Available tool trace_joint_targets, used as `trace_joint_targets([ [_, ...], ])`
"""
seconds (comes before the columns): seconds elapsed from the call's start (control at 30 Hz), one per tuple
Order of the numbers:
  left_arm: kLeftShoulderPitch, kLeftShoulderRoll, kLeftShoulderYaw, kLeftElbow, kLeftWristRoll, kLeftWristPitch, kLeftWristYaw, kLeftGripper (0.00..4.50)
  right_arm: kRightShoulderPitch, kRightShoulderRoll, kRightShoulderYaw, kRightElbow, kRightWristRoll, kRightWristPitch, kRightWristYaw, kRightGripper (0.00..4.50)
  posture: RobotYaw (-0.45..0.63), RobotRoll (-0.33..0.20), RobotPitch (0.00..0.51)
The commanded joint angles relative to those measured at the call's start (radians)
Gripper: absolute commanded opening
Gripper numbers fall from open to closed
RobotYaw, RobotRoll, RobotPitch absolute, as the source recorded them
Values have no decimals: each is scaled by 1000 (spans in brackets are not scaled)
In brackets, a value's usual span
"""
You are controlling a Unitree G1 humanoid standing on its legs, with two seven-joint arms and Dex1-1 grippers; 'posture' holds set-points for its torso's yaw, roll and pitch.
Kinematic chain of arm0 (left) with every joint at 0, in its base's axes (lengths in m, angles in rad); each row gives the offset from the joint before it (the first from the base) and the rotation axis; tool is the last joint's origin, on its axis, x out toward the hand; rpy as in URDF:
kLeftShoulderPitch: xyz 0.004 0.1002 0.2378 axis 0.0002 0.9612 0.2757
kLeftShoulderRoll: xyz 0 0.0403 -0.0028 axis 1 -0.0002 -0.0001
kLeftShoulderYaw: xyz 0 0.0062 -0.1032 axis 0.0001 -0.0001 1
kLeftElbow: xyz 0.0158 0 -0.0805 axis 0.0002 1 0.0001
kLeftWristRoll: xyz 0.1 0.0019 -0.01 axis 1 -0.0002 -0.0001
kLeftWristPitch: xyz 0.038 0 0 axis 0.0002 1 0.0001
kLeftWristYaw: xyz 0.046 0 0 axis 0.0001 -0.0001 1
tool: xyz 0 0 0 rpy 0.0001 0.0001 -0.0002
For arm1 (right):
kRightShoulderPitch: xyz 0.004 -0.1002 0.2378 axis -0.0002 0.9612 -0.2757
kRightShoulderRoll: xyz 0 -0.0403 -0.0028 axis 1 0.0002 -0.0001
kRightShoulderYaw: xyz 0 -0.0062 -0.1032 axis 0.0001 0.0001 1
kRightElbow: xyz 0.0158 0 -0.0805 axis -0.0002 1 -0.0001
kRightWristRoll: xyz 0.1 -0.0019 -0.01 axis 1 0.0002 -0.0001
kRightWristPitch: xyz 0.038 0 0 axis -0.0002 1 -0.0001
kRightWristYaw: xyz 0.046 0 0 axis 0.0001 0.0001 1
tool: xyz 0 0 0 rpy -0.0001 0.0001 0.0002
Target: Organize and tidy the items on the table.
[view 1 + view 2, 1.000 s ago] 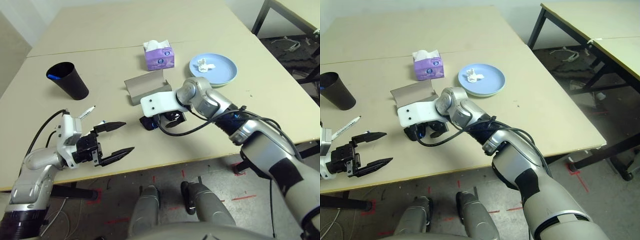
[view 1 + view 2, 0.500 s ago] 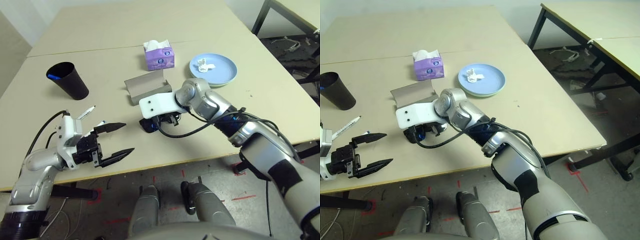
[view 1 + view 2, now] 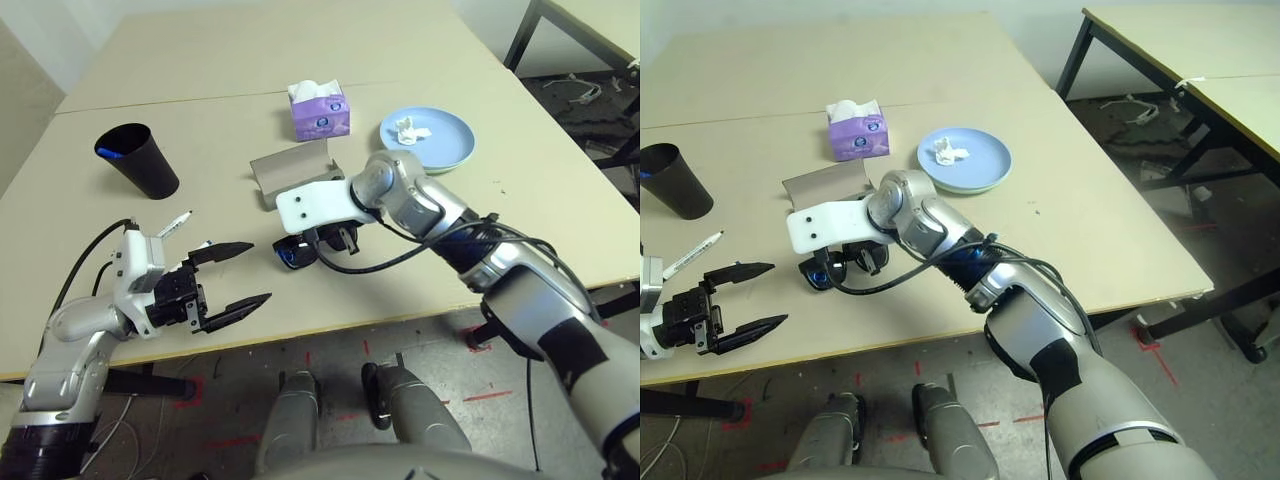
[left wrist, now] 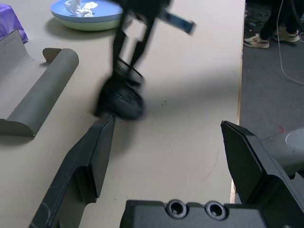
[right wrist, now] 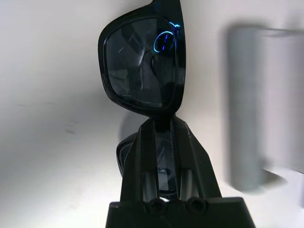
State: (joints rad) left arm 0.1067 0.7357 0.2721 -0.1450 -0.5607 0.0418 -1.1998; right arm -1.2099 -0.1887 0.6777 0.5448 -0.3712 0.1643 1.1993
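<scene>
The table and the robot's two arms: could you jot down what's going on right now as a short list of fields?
Right gripper: shut on the sunglasses at the bridge
Left gripper: open, holding nothing
Case: open, behind the sunglasses
Cup: upright, far left, something blue inside
Plates: stacked, crumpled tissue on top
Tissue box: purple, behind the case
Markers: on the table by the left gripper

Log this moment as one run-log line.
right gripper: shut on black sunglasses | left gripper: open, idle | grey case: open on table
</scene>
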Motion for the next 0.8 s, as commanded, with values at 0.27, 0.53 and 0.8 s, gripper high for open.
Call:
trace_joint_targets([
  [0.27, 12, -9, 45, 32, 10, 37, 103, 4500, -143, 112, -59, 337, -46, -184, -242, 159, 7, 0, 174],
  [0.53, 40, -37, 94, -15, -44, 91, 178, 4500, -227, 201, -58, 587, -111, -309, -503, 159, 22, 0, 177],
  [0.8, 67, -64, 91, -60, -45, 98, 208, 4500, -265, 237, -67, 688, -142, -351, -622, 159, 31, 0, 177],
])
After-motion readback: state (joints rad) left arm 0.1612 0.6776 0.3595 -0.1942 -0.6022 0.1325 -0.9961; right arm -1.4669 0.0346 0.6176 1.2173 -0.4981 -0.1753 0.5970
